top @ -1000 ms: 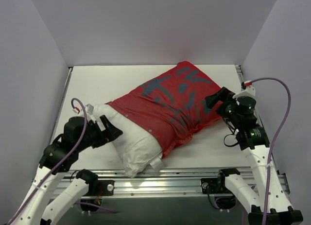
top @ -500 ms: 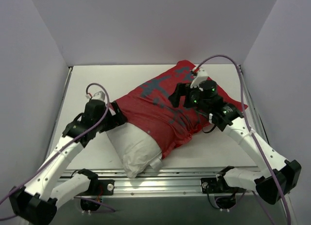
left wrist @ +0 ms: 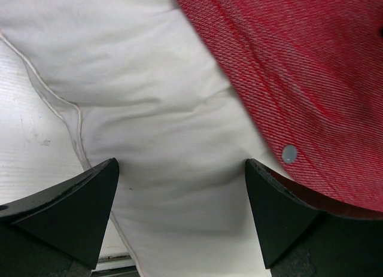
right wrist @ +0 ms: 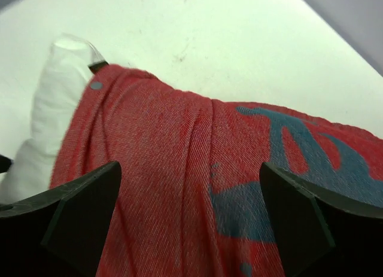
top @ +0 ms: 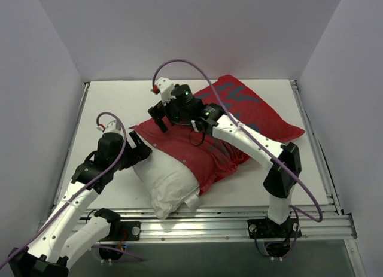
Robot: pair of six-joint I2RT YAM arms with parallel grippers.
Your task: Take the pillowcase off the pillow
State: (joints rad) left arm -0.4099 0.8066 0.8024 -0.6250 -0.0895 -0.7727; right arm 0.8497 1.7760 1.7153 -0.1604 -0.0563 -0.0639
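Our left gripper (left wrist: 181, 163) hangs spread over the pillow's (left wrist: 155, 109) bare white end. The pillowcase's (left wrist: 299, 67) snapped hem lies just to its right, with open table (left wrist: 24, 139) to its left. Our right gripper (right wrist: 190, 166) is also spread. Half a second ago it was mid-pillowcase, and it has since swung leftward to the far hem corner.

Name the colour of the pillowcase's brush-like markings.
Grey-blue, on the red fabric pillowcase; clearest in right wrist view.

Pillow (top: 169, 184) partly inside pillowcase (top: 192, 146)
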